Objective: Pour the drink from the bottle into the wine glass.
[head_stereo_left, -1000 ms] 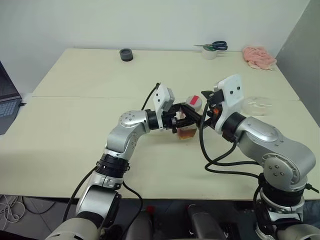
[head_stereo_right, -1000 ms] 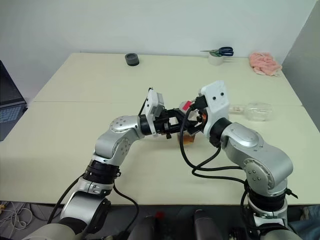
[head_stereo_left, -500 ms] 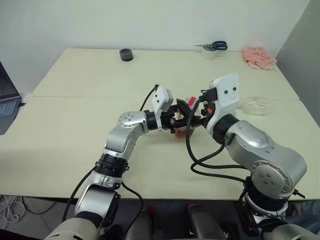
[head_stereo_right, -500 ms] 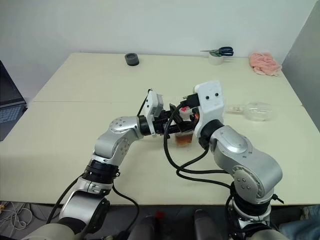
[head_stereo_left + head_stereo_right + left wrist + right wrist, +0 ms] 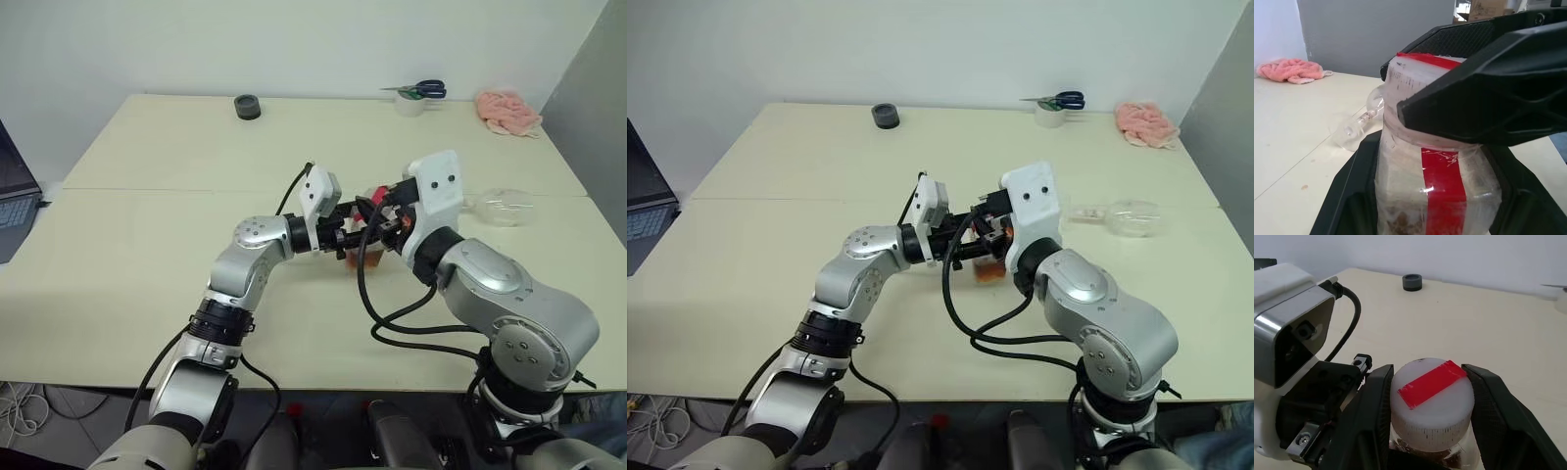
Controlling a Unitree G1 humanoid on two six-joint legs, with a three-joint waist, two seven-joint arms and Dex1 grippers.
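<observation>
A: Pincer on the right (image 5: 1430, 396) has its two fingers set on either side of the cap (image 5: 1431, 401), touching it. Most likely they are already pressing.

B: And the left pincer (image 5: 1430, 205)?

A: It is clamped narrow on the body of the bottle (image 5: 1432, 191), holding it upright and, it seems, just above the worktop (image 5: 147, 245), in front of the robot. Drink (image 5: 989, 272) shows amber in the bottle's lower part.

B: So which step is this?

A: Opening the bottle, by the look of it. The cap is still on, so nothing can be poured yet.

B: What does the next move call for?

A: Probably keeping a firm squeeze on the cap, then a twist about the bottle's upright axis while the left pincer keeps the body from turning. The plastic sides may give under too hard a grip.

B: Where is the glass (image 5: 502, 208)?

A: Lying on its side on the worktop, off to the robot's right, well apart from both pincers. It would likely have to be stood up before pouring.
</observation>
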